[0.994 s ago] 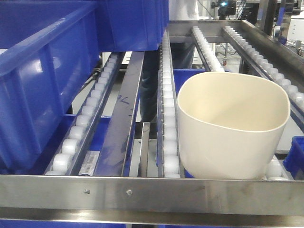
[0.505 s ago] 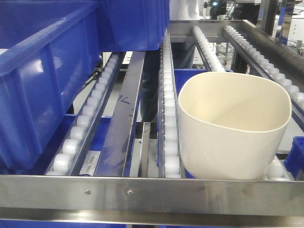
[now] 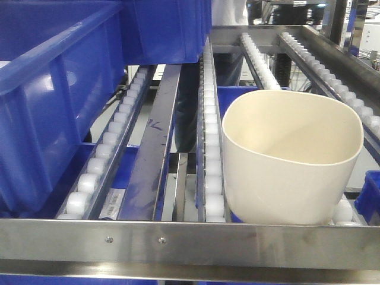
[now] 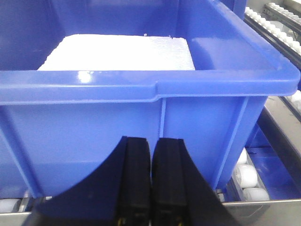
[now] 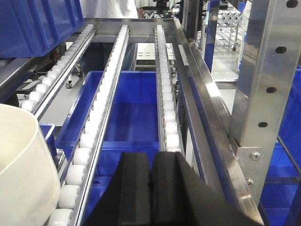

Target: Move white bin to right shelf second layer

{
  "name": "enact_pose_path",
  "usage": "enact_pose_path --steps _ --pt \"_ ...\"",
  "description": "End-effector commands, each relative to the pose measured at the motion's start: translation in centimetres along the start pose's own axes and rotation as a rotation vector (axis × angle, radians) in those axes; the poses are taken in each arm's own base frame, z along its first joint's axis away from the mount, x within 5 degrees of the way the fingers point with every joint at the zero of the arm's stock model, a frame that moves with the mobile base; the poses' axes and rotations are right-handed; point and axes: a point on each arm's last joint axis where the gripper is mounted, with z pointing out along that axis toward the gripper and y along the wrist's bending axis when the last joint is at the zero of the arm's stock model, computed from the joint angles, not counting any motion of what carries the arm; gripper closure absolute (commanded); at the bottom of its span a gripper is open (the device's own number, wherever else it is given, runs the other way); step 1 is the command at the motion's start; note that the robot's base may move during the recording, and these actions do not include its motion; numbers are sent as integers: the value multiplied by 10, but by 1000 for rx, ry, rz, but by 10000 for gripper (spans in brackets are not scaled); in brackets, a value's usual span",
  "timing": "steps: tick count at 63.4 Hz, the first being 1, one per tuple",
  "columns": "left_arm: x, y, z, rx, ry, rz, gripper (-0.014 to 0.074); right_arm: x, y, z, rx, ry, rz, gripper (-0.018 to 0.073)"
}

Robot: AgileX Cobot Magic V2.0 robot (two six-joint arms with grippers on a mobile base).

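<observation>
Two sets of jaws are pressed together and hold nothing: my left gripper (image 4: 150, 188) faces a blue crate (image 4: 141, 117), my right gripper (image 5: 150, 188) sits beside the white bin (image 3: 291, 157). I see the bin resting on the roller shelf (image 3: 208, 142), touching its front rail (image 3: 190, 240).

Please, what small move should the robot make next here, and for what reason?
Probably no further placing: the cream-white plastic bin already sits on the white roller tracks just behind the flat steel front rail. Both the left gripper and the right gripper have their jaws closed and empty. I would draw the right arm back slowly, since the bin is close on its left.
</observation>
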Motion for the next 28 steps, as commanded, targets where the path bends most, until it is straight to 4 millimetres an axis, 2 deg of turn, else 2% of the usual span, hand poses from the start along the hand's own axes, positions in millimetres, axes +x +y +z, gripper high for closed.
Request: enact_pose_path --steps 1,28 --pt "0 0 1 8 -76 -7 512 -11 1 -2 -12 -120 -12 503" --pt "0 0 1 8 -76 -7 512 -11 1 -2 -12 -120 -12 503"
